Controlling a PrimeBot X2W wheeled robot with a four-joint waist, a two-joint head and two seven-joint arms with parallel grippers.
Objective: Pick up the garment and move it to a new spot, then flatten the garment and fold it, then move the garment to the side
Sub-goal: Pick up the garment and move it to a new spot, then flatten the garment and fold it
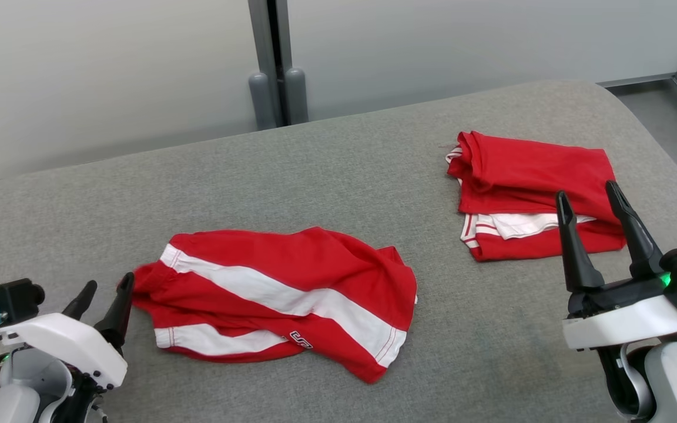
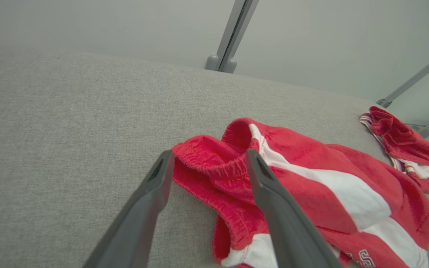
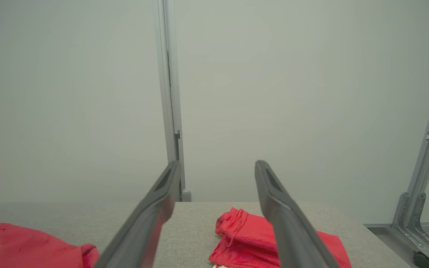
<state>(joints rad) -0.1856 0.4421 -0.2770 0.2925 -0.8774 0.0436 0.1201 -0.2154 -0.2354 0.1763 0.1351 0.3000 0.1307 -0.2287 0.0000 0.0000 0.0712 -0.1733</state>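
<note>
Grey table [image 2: 69,130]: left gripper [image 2: 209,154] jaws wide, beside the garment's left end.

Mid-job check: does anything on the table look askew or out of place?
The striped red shorts lie rumpled, not flat: the waistband is bunched up just right of the open left gripper. The folded red garment at the far right looks reasonably tidy. Nothing torn or spilled.

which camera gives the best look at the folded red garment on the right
The head view: the folded garment shows nearly whole, white layers along its near edge. In the right wrist view a finger of the right gripper hides part of it; the left wrist view catches just one end.
</note>
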